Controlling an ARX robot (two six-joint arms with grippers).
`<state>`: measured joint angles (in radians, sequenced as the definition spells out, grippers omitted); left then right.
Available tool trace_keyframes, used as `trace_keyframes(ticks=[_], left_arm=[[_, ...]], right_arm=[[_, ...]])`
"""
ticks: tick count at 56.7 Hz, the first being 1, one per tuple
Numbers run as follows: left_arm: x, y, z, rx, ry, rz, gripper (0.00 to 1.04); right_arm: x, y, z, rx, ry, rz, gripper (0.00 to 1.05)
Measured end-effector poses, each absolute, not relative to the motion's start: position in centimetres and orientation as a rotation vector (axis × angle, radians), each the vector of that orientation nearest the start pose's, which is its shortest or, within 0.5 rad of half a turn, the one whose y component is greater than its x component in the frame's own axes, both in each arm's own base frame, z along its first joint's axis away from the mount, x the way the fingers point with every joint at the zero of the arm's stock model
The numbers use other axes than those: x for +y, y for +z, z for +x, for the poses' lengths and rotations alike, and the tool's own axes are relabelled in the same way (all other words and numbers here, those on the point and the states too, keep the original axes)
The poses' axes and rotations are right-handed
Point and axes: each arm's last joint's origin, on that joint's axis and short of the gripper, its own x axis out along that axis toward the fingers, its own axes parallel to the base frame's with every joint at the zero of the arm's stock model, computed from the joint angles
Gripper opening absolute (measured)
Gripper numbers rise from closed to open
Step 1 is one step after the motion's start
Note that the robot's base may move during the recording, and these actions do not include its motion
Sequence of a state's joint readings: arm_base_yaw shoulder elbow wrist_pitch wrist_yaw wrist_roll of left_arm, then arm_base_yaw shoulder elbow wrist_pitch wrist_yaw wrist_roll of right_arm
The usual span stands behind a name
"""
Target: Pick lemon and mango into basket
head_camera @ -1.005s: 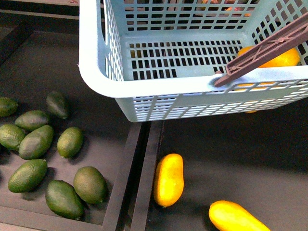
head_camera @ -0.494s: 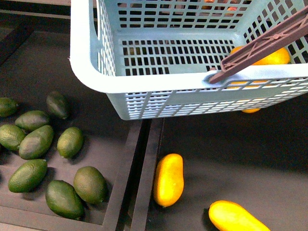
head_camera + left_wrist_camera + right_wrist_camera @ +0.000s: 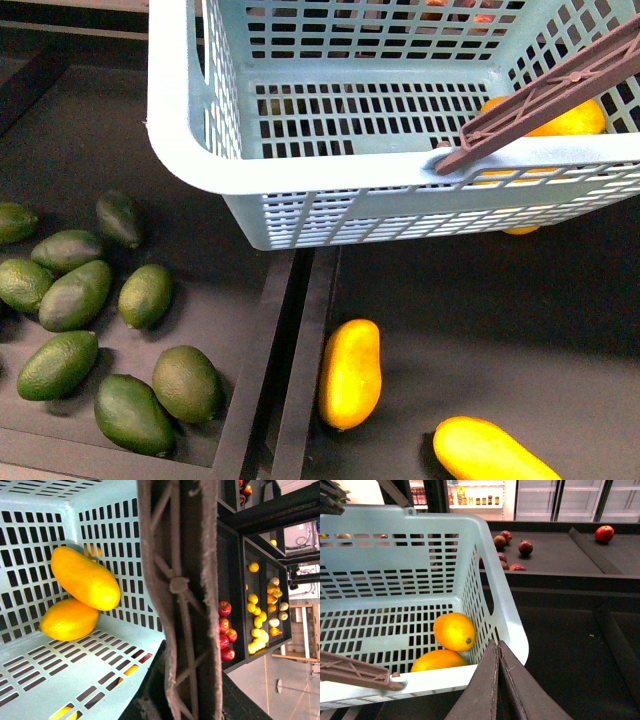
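Right claw closed beside basket, lemon and mango just inside

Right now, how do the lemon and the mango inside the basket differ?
The mango is longer; the lemon is shorter and rounder. Both look yellow-orange. Both are smooth, touch each other and lie in the basket by one wall.

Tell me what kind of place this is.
Probably a grocery store's produce section: a plastic shopping basket, dark bins of green fruits and red apples sorted by kind, and glass-door fridges behind.
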<state>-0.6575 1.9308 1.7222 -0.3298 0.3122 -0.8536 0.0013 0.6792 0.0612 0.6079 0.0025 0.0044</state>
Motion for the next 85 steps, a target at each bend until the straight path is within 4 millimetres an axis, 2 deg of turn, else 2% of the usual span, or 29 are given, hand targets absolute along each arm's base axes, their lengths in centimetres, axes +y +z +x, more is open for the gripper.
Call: trace_keyframes(ticks=[10,74,85], left_arm=[[-28.0,30.9,34.9,0.912,-0.644,-0.670,0.07],[-28.0,30.9,34.8,0.913,-0.645,-0.670,0.07],[-28.0,30.9,34.8,0.912,-0.645,-0.669,0.07]], right_arm=[[0.0,16.8,13.8,0.000,0.002,0.004,0.02],[0.0,17.2,10.8,-0.014,0.001,0.004,0.02],[0.0,16.9,9.7,-0.012,-0.001,0.003,0.02]])
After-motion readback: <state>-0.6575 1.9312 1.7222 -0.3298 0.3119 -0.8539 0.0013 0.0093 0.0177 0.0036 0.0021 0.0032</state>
